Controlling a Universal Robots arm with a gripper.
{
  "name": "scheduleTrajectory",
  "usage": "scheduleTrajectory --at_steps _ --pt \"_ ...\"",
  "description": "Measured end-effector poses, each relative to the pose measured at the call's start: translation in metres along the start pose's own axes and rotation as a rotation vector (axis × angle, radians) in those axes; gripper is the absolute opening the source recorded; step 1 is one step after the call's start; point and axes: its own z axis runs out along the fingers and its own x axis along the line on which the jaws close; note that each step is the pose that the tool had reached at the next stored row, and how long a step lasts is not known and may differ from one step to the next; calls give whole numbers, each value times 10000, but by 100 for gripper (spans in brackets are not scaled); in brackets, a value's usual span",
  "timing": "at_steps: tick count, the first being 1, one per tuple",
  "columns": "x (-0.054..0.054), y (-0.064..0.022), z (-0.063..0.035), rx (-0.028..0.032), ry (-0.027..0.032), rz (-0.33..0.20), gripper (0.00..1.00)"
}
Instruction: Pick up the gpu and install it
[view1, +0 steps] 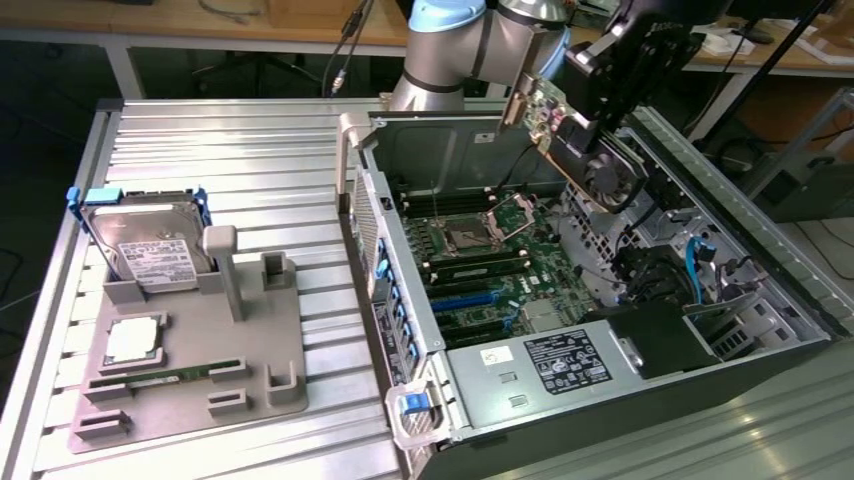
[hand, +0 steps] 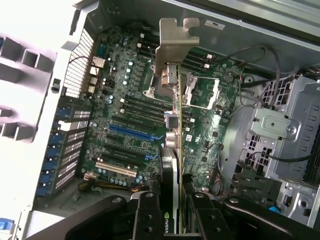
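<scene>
- The gpu (view1: 611, 172) (hand: 172, 165) hangs above the open computer case (view1: 400, 250), clear of the motherboard (view1: 487, 255) (hand: 125, 110), with the hand (view1: 597, 118) (hand: 173, 212) clenched on it.
- Its long axis slants: the silver bracket (view1: 511, 98) (hand: 174, 37) sits high toward the exterior view's left, and the fan end sits lower toward the right.
- In the wrist view the card is edge-on, with the bracket farthest from the hand.
- A green logo (hand: 166, 221) marks the card; its lettering reads NVIDIA, but the power supply label (view1: 566, 361) is unreadable.
- Below, 1 blue slot (hand: 131, 132) and 1 white slot (hand: 116, 169) lie uncovered; a drive cage (hand: 277, 130) and cables crowd one side.
- A hard drive (view1: 144, 240) stands in a gray fixture (view1: 200, 385) on the ribbed surface (view1: 227, 150), well apart.
</scene>
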Motion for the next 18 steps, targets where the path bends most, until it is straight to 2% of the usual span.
scheduleTrajectory --at_steps 18 --pt "0 0 0 -21 11 -402 27"
